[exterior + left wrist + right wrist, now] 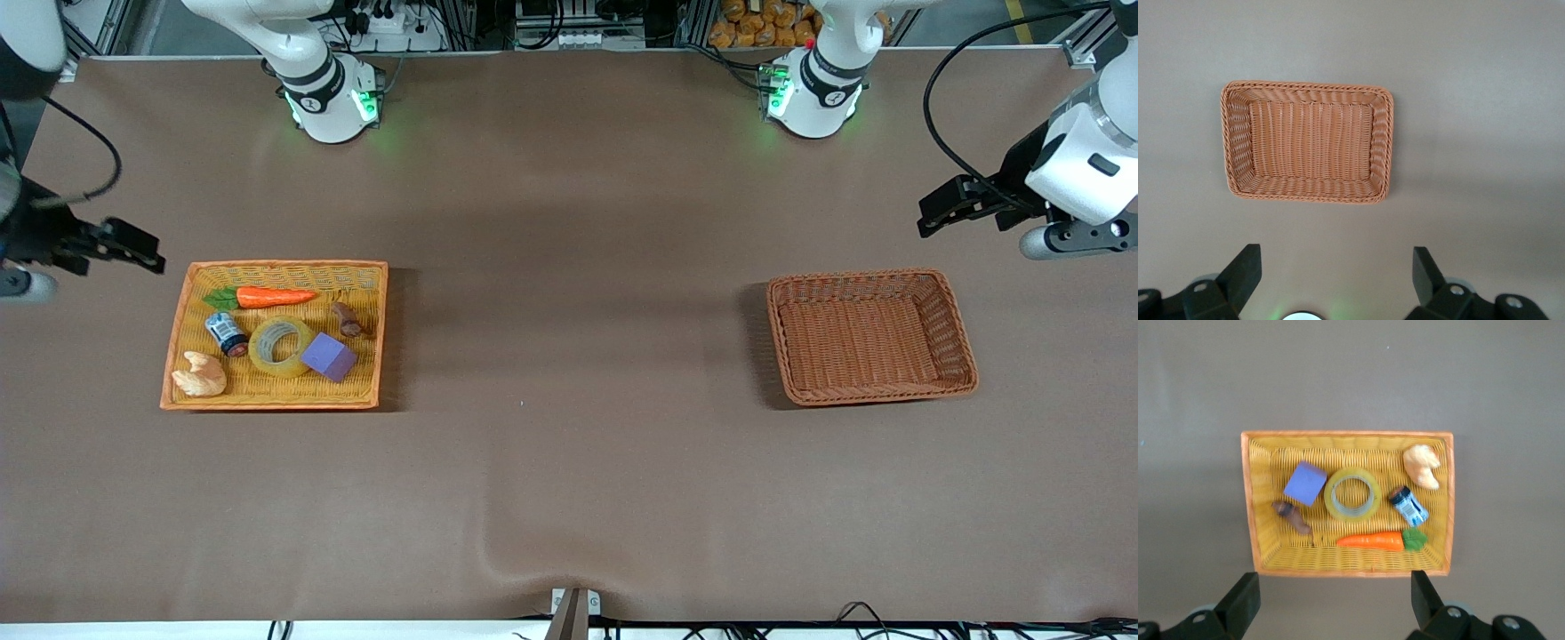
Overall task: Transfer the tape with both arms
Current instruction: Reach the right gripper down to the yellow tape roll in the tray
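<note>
1. Brown cloth covers the table (569,462); the yellow translucent ring of tape (281,347) lies flat in the yellow wicker tray (178,356), touching a purple block (329,357).
2. Right gripper (1331,603) hovers wide open beside the tray; it should descend straight, pinching the ring's wall away from the block.
3. Left gripper (1335,280) waits wide open near the brown woven basket (956,347).

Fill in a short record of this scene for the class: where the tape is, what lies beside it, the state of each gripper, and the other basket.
tape: flat in the yellow tray
beside it: purple block, small can, carrot
right gripper: open, up above the tray
left gripper: open, up above the brown basket
brown basket: nothing in it
</note>
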Robot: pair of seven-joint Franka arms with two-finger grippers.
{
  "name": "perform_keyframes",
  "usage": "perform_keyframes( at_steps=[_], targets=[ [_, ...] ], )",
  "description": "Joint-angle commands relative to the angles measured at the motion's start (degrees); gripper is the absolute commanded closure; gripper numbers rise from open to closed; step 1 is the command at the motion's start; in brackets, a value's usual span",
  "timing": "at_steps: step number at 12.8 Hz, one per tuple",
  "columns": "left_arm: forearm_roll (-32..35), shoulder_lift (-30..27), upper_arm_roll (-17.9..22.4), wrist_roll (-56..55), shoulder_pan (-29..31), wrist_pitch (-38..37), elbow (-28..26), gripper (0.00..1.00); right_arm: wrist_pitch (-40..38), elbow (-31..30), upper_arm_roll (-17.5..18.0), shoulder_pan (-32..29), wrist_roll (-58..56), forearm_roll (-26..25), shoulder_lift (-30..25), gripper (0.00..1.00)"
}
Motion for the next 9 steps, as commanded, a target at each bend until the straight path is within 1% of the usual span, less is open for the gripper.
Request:
perform_keyframes(
  at_steps=[1,5,7,8,9],
  targets=[
    [-1.19,0.34,-0.26,0.93,-0.29,-0.62,0.66,0.00,11.22,-11.15,0.87,-0.63,-1.65,0.12,-1.46,0.00],
    [-1.01,0.34,-0.44,0.66,0.05,-0.62,1.09,0.00,24.59,-25.65,0.96,0.17,-3.05,0.12,-0.50,0.00],
    [-0.92,0.17,0.09,0.49,1.27,-0.62,1.01,0.00,36.07,-34.00,0.87,-0.36,-11.28,0.20,1.07,0.00],
    [-1.10,0.34,0.09,0.83,1.81,-0.62,1.01,0.00,39.79,-35.69,0.87,-0.88,-14.45,0.20,2.91,0.00],
    [-0.84,0.34,0.00,0.49,1.38,-0.62,1.10,0.00,40.08,-35.80,0.87,-1.24,-15.27,0.12,4.93,0.00]
  ],
)
